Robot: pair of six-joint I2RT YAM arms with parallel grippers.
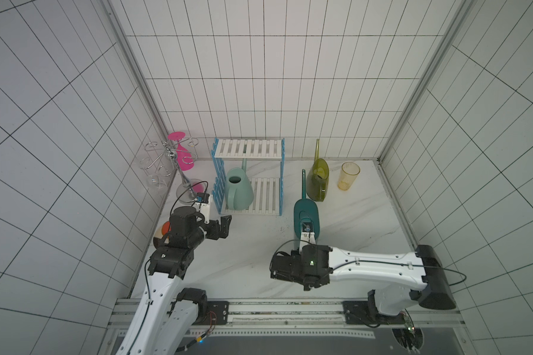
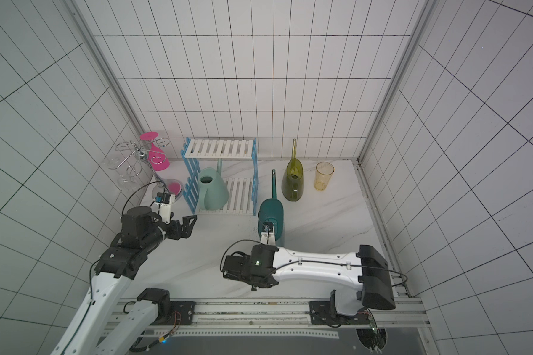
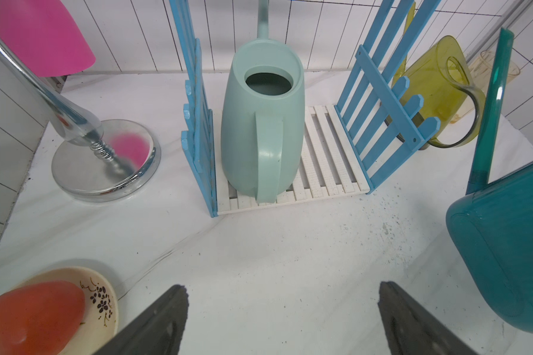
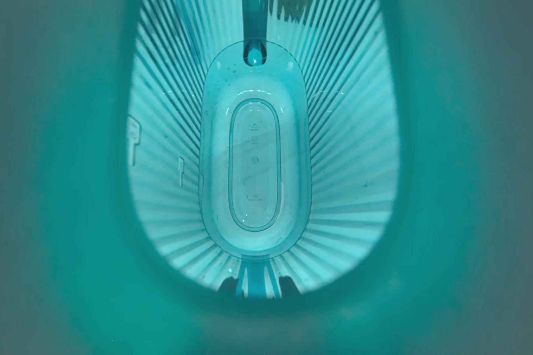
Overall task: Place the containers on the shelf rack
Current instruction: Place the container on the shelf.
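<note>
As tool apparently grips, teal can points rearward

A pale mint watering can stands upright on the lower tier of the white-and-blue shelf rack, against its left side frame, spout toward the back wall. The dark teal watering can is just off the rack's front right corner, its handle clamped by the right gripper. The olive-green watering can stands upright, right of the rack.
</note>
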